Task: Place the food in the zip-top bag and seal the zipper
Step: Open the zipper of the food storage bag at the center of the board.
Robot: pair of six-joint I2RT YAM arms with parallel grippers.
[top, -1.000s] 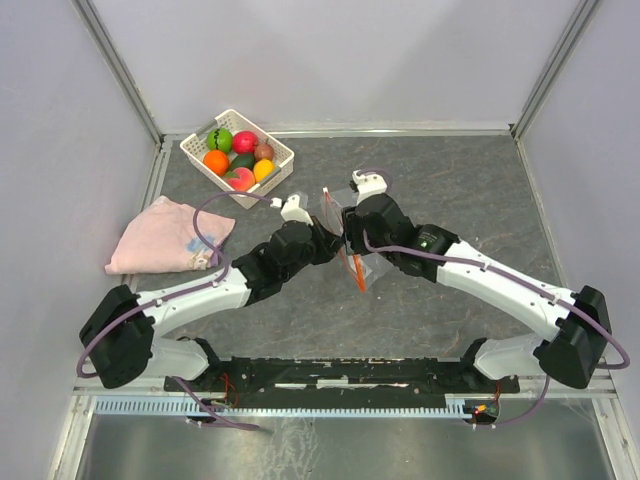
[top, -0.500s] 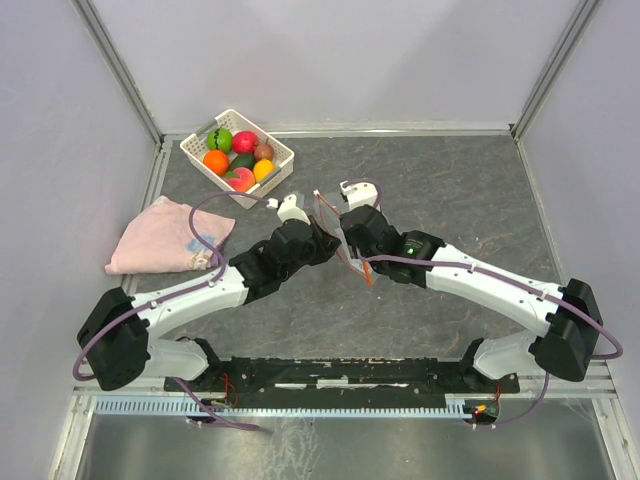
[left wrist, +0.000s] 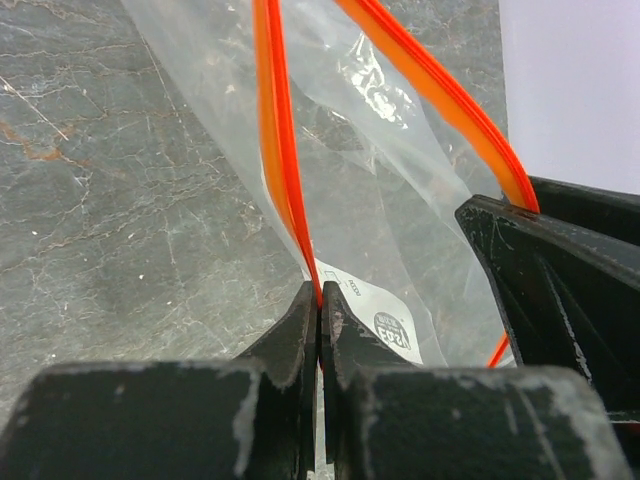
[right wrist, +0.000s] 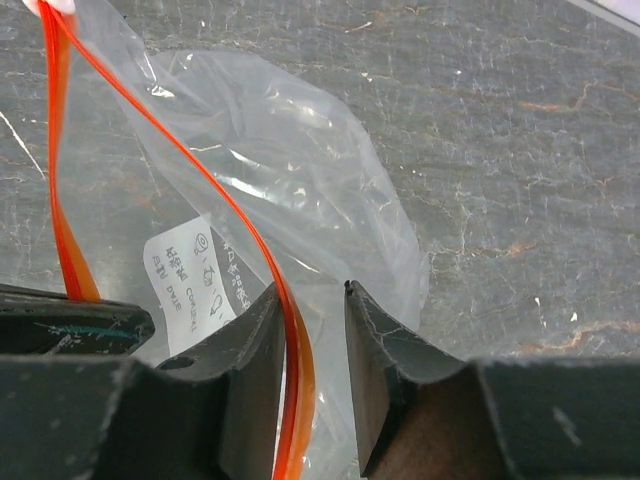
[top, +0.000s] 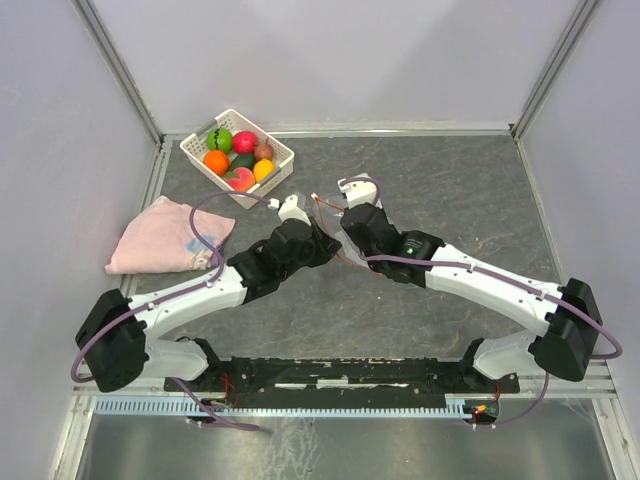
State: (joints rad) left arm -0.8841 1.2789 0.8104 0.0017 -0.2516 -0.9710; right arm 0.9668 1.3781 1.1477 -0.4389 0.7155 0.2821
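Top external view has the two arms meeting over the grey table (top: 470, 190), with the zip-top bag (right wrist: 300, 140) held up between them. I'd call this the open-the-mouth step, nothing's loaded yet. All the food (top: 240, 152) sits in the white basket (top: 272, 138), well beyond both grippers and off to their left. Left gripper (left wrist: 320, 300) is pressed together, pinching one lip of the zipper (left wrist: 270, 140), and the bag spreads out ahead of its tips. Right gripper (right wrist: 308, 292) has its fingers spread a little, the other orange lip running through the gap without being clamped. Next move, my guess — right closes on that lip, then both pull apart so the mouth gapes for the fruit.
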